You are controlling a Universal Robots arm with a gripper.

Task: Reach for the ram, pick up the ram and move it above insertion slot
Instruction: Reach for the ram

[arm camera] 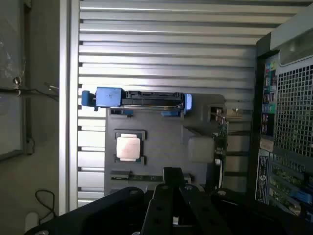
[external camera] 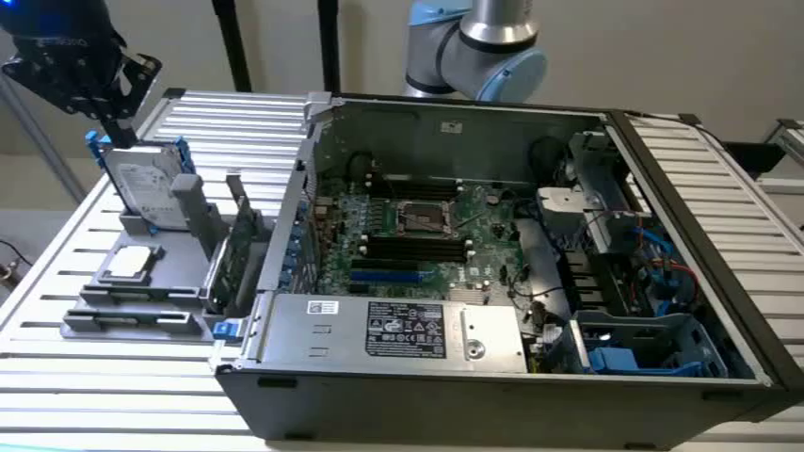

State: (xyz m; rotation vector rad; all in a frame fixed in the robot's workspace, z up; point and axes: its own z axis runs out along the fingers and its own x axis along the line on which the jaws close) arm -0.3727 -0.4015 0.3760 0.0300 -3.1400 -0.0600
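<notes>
Long thin green ram (arm camera: 129, 177) sits in narrow slot of grey plastic holder tray (external camera: 164, 287), untouched. In exterior view, that slot at 6 o'clock of square silver processor chip (external camera: 132, 265). Upright silver hard drive (external camera: 145, 184) at 12 o'clock of chip; taller green expansion card (external camera: 233, 254) at 3 o'clock. Black gripper (external camera: 122, 132) clenched, empty, above hard drive, well apart from ram. Open black computer case (external camera: 377, 414) at 3 o'clock of tray, on slatted metal table (external camera: 75, 395).

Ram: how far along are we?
Nothing done yet: the ram sits in the gray holder. In hand: nothing; the gripper is shut and empty, above the hard drive. Left: the grasp, the lift, the carry to above the motherboard slots.
</notes>
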